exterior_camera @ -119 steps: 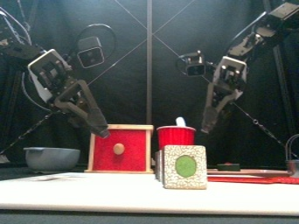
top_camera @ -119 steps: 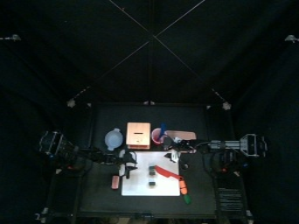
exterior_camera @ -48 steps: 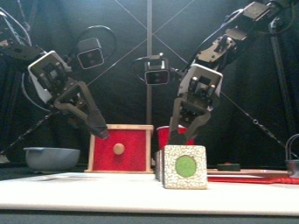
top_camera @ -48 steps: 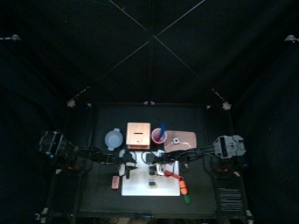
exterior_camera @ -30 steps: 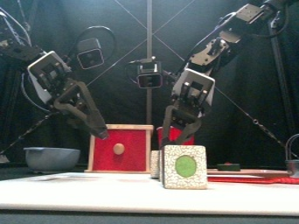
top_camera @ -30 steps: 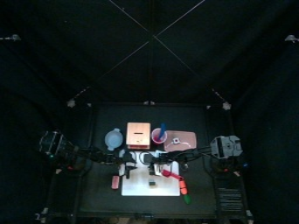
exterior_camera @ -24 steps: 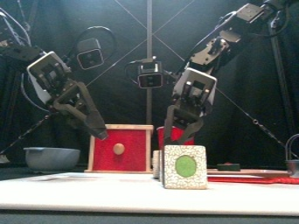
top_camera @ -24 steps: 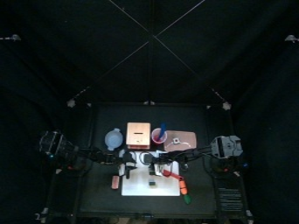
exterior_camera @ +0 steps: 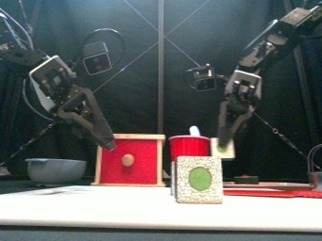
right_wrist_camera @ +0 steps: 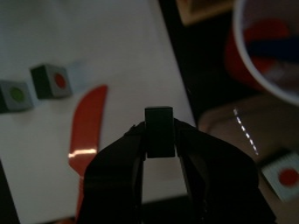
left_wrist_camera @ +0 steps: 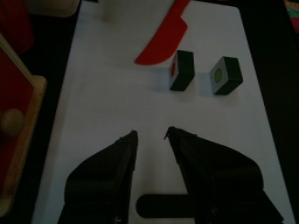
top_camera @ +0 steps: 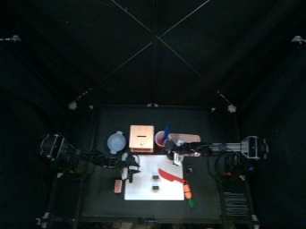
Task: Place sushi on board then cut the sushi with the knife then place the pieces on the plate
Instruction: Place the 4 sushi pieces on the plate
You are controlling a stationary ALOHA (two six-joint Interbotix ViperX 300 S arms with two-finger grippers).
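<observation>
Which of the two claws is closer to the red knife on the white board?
Right. The right gripper, holding a sushi piece, hangs near the red knife; the left gripper hangs open over the board's opposite side, by the wooden box.

Apparently four sushi pieces (left_wrist_camera: 180, 70), one red knife (left_wrist_camera: 163, 39), one board (left_wrist_camera: 105, 105), one cup (exterior_camera: 189, 148).

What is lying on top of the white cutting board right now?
Two dark green toy sushi pieces and a red toy knife beside them. The left gripper hides the patch of board beneath it.
</observation>
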